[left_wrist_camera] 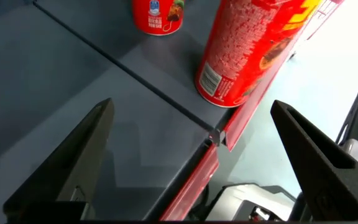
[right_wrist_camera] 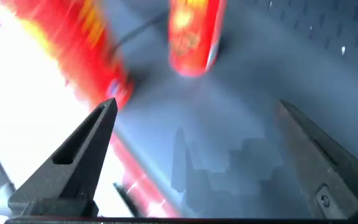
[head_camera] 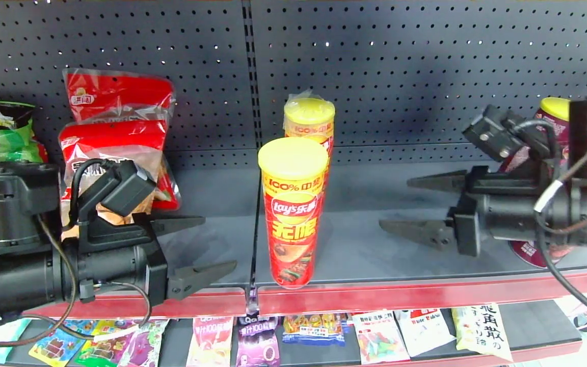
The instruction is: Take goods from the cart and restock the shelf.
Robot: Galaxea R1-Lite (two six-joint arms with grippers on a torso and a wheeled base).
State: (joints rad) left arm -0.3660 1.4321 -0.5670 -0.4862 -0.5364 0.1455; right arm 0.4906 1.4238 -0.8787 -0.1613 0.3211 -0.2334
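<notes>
While left gripper [head_camera: 219, 242] and right gripper [head_camera: 395, 203] hang wide open, empty, front chip can [head_camera: 292, 214] stands upright on shelf [head_camera: 375, 244], long axis vertical; second can [head_camera: 310, 120] upright behind.

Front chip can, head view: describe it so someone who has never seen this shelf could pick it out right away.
Find the dark shelf with the red front lip and look near its middle. The front chip can stands upright right at that lip: a tall red tube with a yellow lid. A second can of the same design stands behind it, nearer the pegboard; the one you want is closest to the lip and fully visible.
</notes>
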